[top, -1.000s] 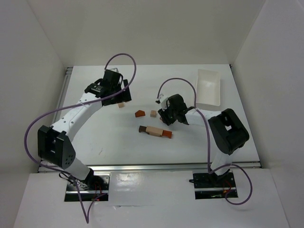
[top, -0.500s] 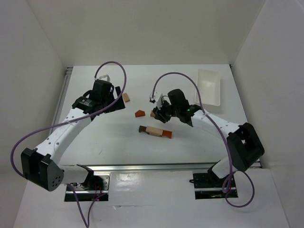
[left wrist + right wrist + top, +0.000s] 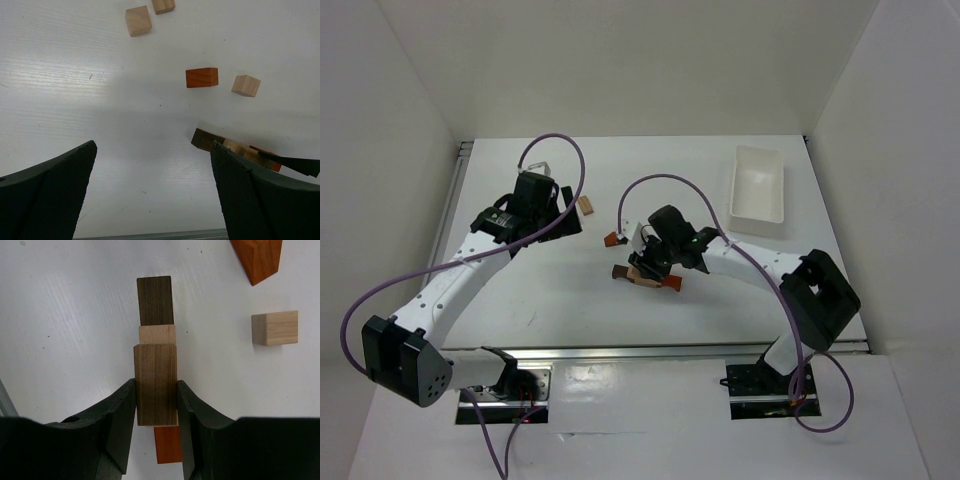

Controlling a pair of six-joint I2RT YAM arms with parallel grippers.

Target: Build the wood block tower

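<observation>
The right fingers (image 3: 119, 412) are clamped on a tan block (image 3: 155, 385), one finger on each of its long sides. This block is over a row of pieces that lie end to end near the middle of the desk (image 3: 550, 290): a dark brown bar (image 3: 154, 300), a light tan piece (image 3: 157, 334) and a reddish-orange bar (image 3: 167, 445). I cannot tell if the held block touches the row. A light tan cube (image 3: 275, 327) and a reddish-orange wedge (image 3: 257, 257) lie apart from the row, on its far side. The left fingers (image 3: 55, 192) are wide apart with nothing between them, above the desk to the left of the pieces. Two more tan pieces (image 3: 138, 21) lie near them. The white tray (image 3: 760, 212) is at the far right.
</observation>
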